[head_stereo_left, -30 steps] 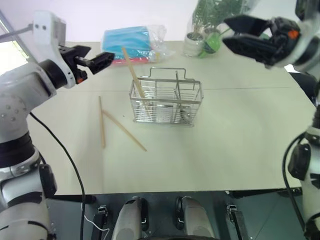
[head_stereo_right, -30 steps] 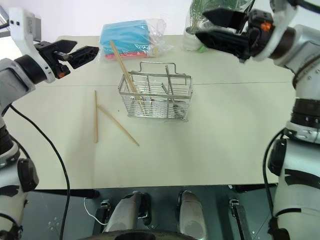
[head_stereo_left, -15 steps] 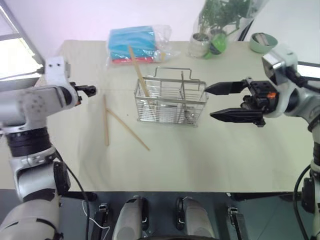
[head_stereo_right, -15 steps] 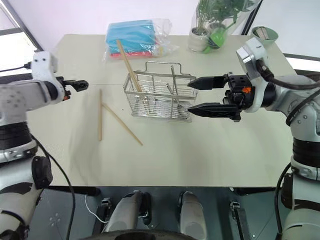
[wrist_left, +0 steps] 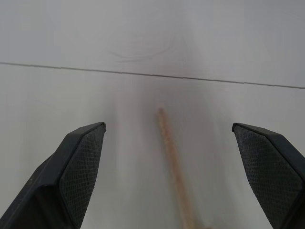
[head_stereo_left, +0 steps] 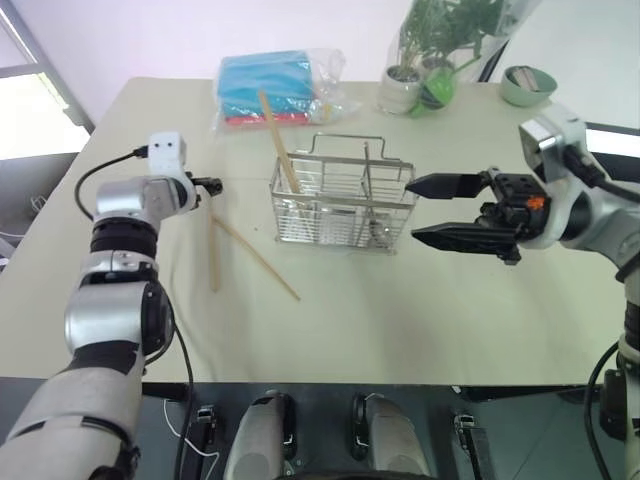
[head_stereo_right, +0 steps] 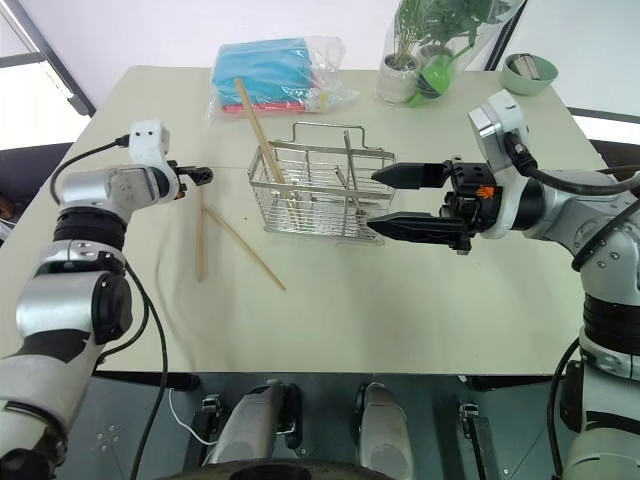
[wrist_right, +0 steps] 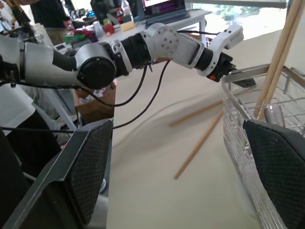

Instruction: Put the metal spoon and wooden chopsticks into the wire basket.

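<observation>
Table [head_stereo_left: 420, 320] unchanged, left tool [head_stereo_left: 208, 185] now lower over loose wooden chopsticks [head_stereo_left: 212, 250], wide open, right tool [head_stereo_right: 385, 200] lowered beside wire basket [head_stereo_left: 345, 200], open, empty

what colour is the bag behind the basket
Clear plastic bag with blue contents; right eye view.

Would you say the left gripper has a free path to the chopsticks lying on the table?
Probably yes: the left gripper is open above the far end of one loose chopstick, with bare table around it and nothing between them.
</observation>
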`<state>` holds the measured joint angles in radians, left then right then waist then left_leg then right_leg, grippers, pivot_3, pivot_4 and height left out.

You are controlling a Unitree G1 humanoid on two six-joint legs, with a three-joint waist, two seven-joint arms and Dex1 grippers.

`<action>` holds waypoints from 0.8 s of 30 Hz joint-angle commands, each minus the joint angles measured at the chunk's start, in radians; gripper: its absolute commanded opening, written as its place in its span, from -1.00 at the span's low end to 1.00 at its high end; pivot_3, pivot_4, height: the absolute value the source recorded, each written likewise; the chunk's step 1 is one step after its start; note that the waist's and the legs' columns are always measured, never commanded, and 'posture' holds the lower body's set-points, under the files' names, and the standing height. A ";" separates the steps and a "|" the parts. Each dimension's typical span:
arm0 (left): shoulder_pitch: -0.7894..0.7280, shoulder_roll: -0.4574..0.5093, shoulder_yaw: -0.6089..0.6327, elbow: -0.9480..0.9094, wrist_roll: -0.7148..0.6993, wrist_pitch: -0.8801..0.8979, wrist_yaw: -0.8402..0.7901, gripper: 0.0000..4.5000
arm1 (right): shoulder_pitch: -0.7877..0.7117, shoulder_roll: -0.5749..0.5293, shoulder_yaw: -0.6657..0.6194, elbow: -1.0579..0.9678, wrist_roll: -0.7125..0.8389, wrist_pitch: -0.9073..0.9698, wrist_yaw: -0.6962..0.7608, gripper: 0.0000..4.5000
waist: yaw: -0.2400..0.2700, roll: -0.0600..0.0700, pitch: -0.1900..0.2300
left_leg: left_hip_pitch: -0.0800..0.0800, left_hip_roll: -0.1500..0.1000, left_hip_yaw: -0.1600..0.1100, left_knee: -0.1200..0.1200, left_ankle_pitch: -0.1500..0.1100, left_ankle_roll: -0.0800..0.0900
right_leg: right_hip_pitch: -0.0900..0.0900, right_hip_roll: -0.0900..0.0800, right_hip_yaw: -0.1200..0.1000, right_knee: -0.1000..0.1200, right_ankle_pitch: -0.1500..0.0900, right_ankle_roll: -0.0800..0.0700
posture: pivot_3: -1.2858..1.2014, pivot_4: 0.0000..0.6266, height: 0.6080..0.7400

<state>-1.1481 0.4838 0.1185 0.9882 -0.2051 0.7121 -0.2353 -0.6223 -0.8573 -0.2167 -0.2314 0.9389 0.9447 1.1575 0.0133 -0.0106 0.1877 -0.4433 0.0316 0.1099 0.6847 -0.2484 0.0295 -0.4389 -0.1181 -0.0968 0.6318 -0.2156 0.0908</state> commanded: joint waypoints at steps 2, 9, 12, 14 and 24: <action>-0.048 -0.010 -0.035 0.106 0.070 -0.024 0.004 1.00 | -0.003 -0.014 -0.048 -0.004 0.029 -0.012 -0.013 0.99 | -0.001 0.000 0.000 | 0.000 0.000 0.000 0.000 -0.001 0.001 | 0.000 0.000 0.000 0.000 0.000 0.000 | 0.03 -0.52 0.63; -0.072 -0.028 -0.020 0.170 0.085 0.039 -0.001 1.00 | 0.030 -0.048 -0.032 -0.027 0.006 -0.035 0.002 0.99 | -0.002 0.000 0.000 | 0.000 0.000 0.000 0.000 -0.002 0.003 | -0.001 0.000 0.000 0.001 0.000 0.000 | 0.03 -0.52 0.63; -0.070 -0.031 -0.017 0.166 0.087 0.052 -0.017 0.88 | 0.022 -0.048 -0.026 -0.023 0.006 -0.037 -0.008 1.00 | -0.001 0.000 0.000 | 0.000 0.000 0.000 0.000 -0.002 0.003 | -0.001 0.000 0.000 0.001 0.000 0.000 | 0.03 -0.52 0.63; -0.072 -0.031 -0.007 0.167 0.084 0.063 -0.019 0.58 | 0.020 -0.046 -0.022 -0.024 0.004 -0.040 -0.010 1.00 | -0.001 0.000 0.000 | 0.000 0.000 0.000 0.000 -0.002 0.003 | -0.001 0.000 0.000 0.001 0.000 0.000 | 0.03 -0.52 0.63; -0.087 -0.014 0.010 0.166 0.097 0.057 0.008 -0.99 | 0.018 -0.038 -0.002 -0.013 -0.010 -0.054 -0.012 1.00 | 0.000 0.000 0.000 | 0.000 0.000 0.000 0.001 -0.002 0.003 | 0.000 0.000 0.000 0.001 0.000 0.000 | 0.03 -0.52 0.63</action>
<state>-1.2203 0.4618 0.1160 1.1390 -0.1164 0.7595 -0.2342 -0.5858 -0.8867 -0.2102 -0.2317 0.9267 0.9084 1.1439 0.0135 -0.0108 0.1874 -0.4433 0.0315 0.1098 0.6854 -0.2499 0.0323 -0.4392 -0.1186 -0.0967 0.6326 -0.2155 0.0909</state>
